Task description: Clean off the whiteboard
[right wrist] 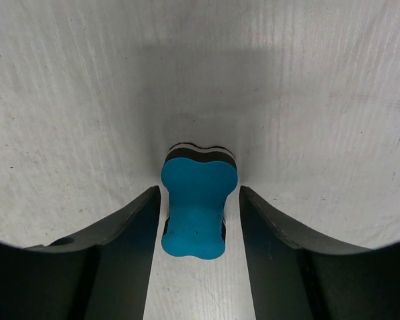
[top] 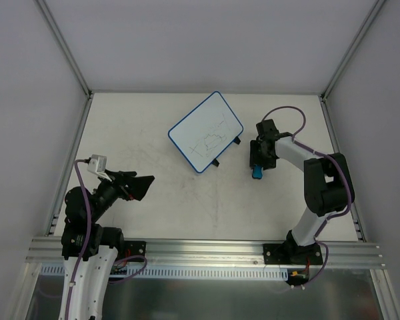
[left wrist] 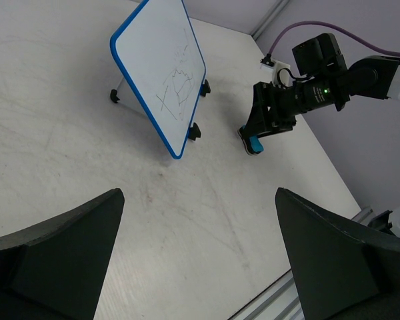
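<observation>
The whiteboard (top: 207, 131) stands tilted on its black tabs at the table's middle back, with faint pen lines on it; it also shows in the left wrist view (left wrist: 161, 73). The small blue bone-shaped eraser (right wrist: 199, 207) lies on the table to the right of the board (top: 257, 173). My right gripper (right wrist: 199, 195) is open and low over the eraser, one finger on each side of it, with a narrow gap on the right side. It shows from above (top: 258, 162) and in the left wrist view (left wrist: 270, 117). My left gripper (top: 137, 187) is wide open and empty at the near left (left wrist: 199, 197).
Grey walls enclose the table on the left, back and right. A metal rail (top: 200, 250) runs along the near edge by the arm bases. The white table top (top: 133, 133) shows faint scuff marks.
</observation>
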`<move>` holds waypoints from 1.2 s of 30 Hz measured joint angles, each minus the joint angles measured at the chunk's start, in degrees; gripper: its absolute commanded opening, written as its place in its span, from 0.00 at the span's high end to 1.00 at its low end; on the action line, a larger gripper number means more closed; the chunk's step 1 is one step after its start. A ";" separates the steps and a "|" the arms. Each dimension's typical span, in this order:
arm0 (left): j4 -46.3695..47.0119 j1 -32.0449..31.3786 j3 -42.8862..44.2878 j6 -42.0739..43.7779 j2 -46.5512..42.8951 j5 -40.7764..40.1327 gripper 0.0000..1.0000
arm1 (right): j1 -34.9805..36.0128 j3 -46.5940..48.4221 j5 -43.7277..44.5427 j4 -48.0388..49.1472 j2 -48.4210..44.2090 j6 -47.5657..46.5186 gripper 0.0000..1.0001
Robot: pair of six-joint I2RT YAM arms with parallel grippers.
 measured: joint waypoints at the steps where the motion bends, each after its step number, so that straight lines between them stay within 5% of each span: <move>1: 0.00 0.00 0.00 -0.02 -0.04 0.02 0.01 | 0.00 0.00 0.07 0.02 0.00 0.00 0.49; 11: 0.04 0.00 -0.35 -0.11 -0.07 0.04 0.01 | 0.00 -0.09 0.31 0.09 0.00 0.17 0.55; 21: 1.36 0.00 -1.42 -2.27 1.70 -0.39 0.01 | 0.00 -0.44 0.31 0.33 -0.11 0.79 0.79; 29: 13.33 0.00 -8.31 -9.03 7.45 -0.13 0.01 | 0.00 -0.46 -0.02 0.31 -0.61 0.87 1.00; 36: 30.49 0.00 -11.41 -12.44 20.48 -0.02 0.01 | 0.00 -0.48 -1.57 0.26 -6.05 1.22 1.00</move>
